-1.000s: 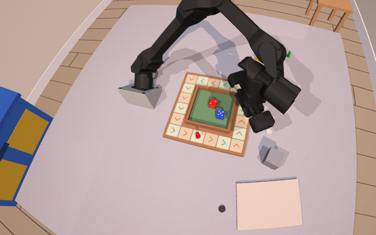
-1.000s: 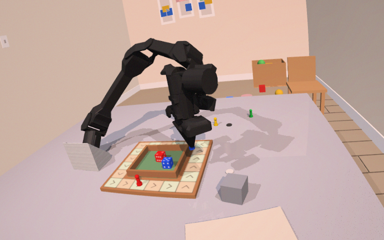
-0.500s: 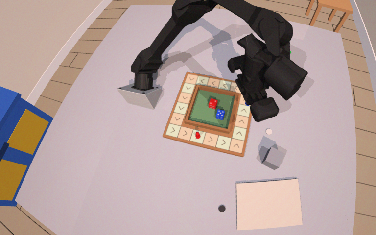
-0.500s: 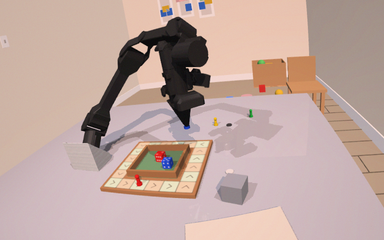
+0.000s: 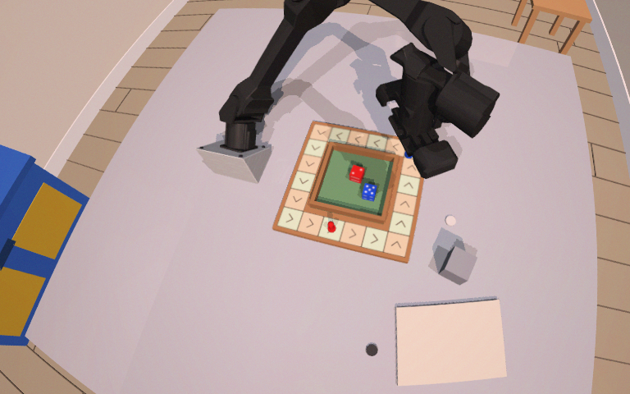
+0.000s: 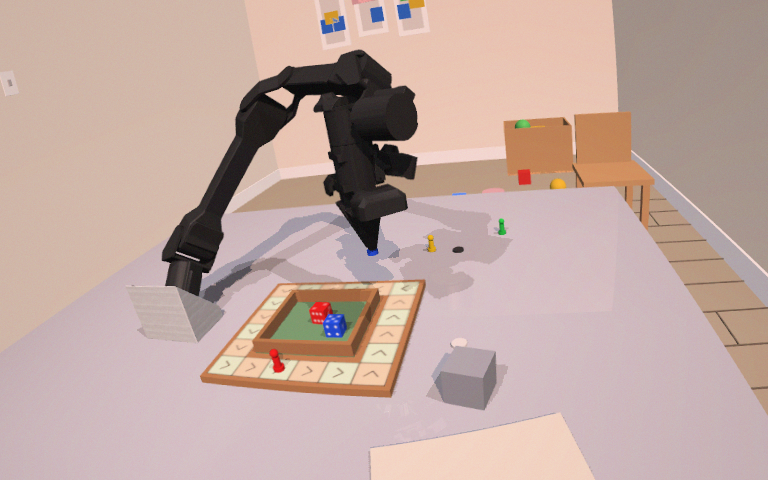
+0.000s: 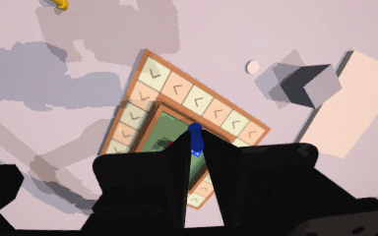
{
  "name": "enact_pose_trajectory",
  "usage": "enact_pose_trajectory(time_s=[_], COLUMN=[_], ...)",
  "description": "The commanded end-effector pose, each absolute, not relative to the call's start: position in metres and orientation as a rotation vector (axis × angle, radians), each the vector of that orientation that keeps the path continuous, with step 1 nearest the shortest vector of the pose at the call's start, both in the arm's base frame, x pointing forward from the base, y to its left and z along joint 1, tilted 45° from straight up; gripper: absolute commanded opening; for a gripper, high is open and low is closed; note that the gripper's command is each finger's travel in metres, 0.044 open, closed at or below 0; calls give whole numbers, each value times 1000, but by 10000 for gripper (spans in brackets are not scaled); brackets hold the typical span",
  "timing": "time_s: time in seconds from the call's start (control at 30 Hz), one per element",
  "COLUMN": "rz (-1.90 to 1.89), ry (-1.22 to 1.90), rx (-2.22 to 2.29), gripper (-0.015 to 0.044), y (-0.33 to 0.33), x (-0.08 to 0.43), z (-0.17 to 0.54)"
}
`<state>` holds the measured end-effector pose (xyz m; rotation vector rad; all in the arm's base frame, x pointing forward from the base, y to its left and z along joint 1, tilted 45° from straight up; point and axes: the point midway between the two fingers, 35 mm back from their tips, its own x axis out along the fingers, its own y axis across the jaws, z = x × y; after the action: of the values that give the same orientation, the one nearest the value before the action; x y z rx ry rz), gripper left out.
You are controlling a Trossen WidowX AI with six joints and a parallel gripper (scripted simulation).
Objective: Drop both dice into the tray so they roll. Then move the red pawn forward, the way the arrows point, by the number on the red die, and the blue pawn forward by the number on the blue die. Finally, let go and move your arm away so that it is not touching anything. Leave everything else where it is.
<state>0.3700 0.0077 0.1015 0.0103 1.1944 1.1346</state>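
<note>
My gripper [image 5: 409,151] [image 6: 372,247] [image 7: 195,134] is shut on the blue pawn [image 5: 408,155] [image 6: 372,253] [image 7: 195,129] and holds it in the air. In the top view it appears over the board's upper right corner. The red pawn [image 5: 330,226] [image 6: 276,362] stands on the third square from the left of the near row of the board [image 5: 373,238] [image 6: 294,387] [image 7: 199,107]. The red die [image 5: 356,173] [image 6: 320,311] and blue die [image 5: 369,190] [image 6: 334,325] lie in the tray [image 5: 336,185] [image 6: 294,333]. The blue die's top shows five; the red one's appears to show two.
A grey cube [image 5: 458,264] [image 6: 467,378] and a pale disc [image 5: 450,220] [image 6: 458,343] are right of the board. A cream slab [image 5: 450,343] and dark disc [image 5: 372,349] lie nearer. Yellow [image 6: 431,244] and green [image 6: 501,227] pawns stand farther back. A grey wedge [image 5: 236,160] is left.
</note>
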Motion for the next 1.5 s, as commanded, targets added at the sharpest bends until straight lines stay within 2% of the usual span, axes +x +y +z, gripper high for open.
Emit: enact_pose_trajectory(time_s=[0.0, 0.83, 1.47], rz=[1138, 1184, 1187], ry=[1191, 1174, 1172], rx=[9, -19, -18], gripper=[0, 0, 0], y=[22, 92, 118], x=[360, 283, 277], z=[107, 118, 93])
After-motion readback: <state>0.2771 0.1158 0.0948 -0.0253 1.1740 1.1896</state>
